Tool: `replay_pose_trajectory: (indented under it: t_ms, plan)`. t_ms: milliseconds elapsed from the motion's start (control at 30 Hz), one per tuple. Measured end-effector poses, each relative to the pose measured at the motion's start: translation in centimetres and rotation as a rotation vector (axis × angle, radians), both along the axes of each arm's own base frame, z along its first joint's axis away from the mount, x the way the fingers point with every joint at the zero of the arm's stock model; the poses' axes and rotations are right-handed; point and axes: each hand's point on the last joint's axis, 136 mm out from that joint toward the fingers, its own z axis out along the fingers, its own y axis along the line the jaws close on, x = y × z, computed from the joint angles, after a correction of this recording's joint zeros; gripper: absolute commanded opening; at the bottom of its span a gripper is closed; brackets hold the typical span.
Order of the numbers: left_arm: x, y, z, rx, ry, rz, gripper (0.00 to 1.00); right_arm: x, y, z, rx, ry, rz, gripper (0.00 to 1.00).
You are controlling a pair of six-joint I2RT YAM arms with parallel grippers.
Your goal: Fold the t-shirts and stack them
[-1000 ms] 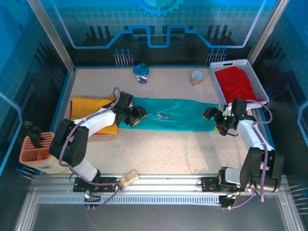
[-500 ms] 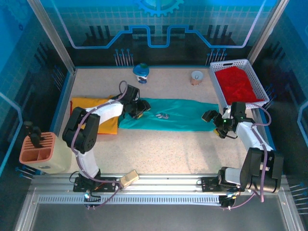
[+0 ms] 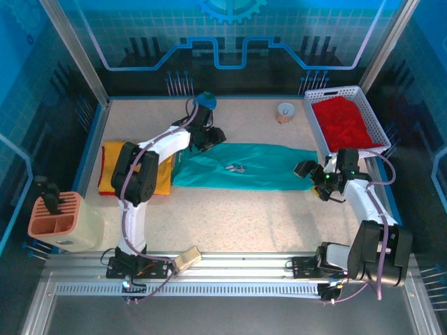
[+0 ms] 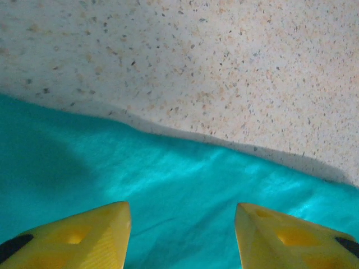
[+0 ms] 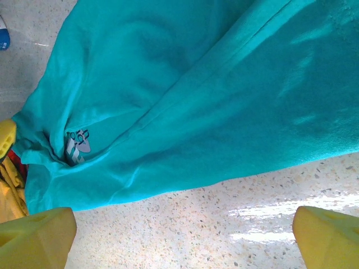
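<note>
The teal-green t-shirt [image 3: 244,166] lies spread across the middle of the table, its white lettering [image 3: 236,168] facing up. The yellow t-shirt [image 3: 112,167] lies folded at the left. The red t-shirt [image 3: 342,122] fills the white basket [image 3: 363,94] at the back right. My left gripper [image 3: 209,136] is open over the teal shirt's far left edge; in the left wrist view the left gripper [image 4: 182,224] has teal cloth [image 4: 112,168] and bare table below it. My right gripper [image 3: 312,178] stands wide open at the shirt's right end, and the right gripper [image 5: 182,235] hangs over bare table beside the hem [image 5: 224,168].
A blue and white object [image 3: 204,102] stands at the back, just behind the left arm. A small round item [image 3: 286,112] sits by the basket. A beige holder [image 3: 59,223] stands off the table's near left corner.
The left arm has swung from the teal shirt's left end toward the far edge, stretching out over the shirt's back corner. The right gripper has hardly moved.
</note>
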Motion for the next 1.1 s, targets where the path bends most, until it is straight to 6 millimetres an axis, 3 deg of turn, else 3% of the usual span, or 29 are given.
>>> replay_pose_trajectory:
  t_ms: [133,233,400,567,767,933,1100]
  plan:
    - [-2.4,1.0,3.1,0.014,-0.011,-0.011,0.45,0.0,0.0,-0.3,0.002,0.009,0.001,0.99]
    - [-3.7,1.4,3.7,0.025,0.003,-0.026,0.41,0.0,0.0,-0.8,0.005,0.028,0.001,0.99]
    - [-5.5,2.1,-0.3,0.07,0.122,-0.032,0.36,0.0,0.0,-0.9,0.007,0.033,0.001,0.99]
    - [-6.0,2.2,-4.1,0.109,0.225,-0.038,0.34,0.0,0.0,-0.9,0.003,0.031,0.007,0.98]
    - [-3.9,1.3,-5.5,0.123,0.231,-0.059,0.33,0.0,0.0,-0.9,-0.001,0.028,0.012,0.98]
    - [-1.1,0.4,-4.0,0.12,0.166,-0.07,0.33,0.5,-0.1,-0.5,-0.003,0.019,0.012,0.97]
    - [0.7,0.1,-2.5,0.136,0.121,-0.084,0.34,2.5,-0.4,0.4,-0.049,0.003,0.026,0.92]
